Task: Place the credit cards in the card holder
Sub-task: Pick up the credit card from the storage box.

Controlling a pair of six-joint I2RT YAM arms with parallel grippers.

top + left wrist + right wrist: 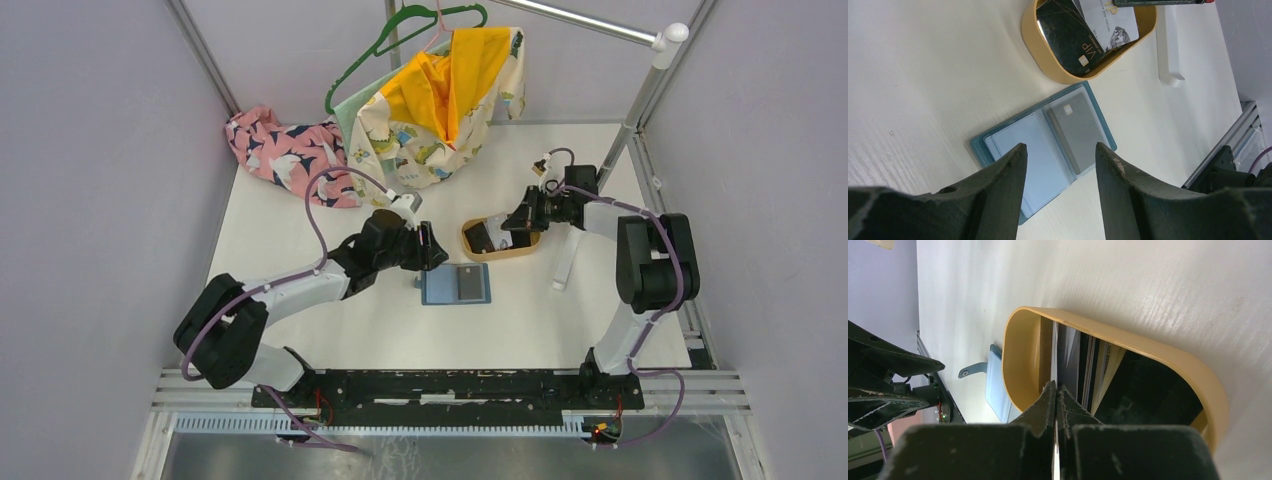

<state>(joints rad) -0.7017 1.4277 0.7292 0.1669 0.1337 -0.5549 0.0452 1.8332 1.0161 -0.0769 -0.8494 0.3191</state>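
Credit cards: stacked in tray at desk centre, just beyond open card holder. My right pincer closed on pale card edge; left pincer open above card holder. Risk: edge-grip slips, neighbour drags along.

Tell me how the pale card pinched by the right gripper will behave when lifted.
The pale card looks thin and stiff, standing on edge in the right gripper, so it should lift without drooping. Its smooth faces may slip in so small a pinch. The tray seems light and could drag along.
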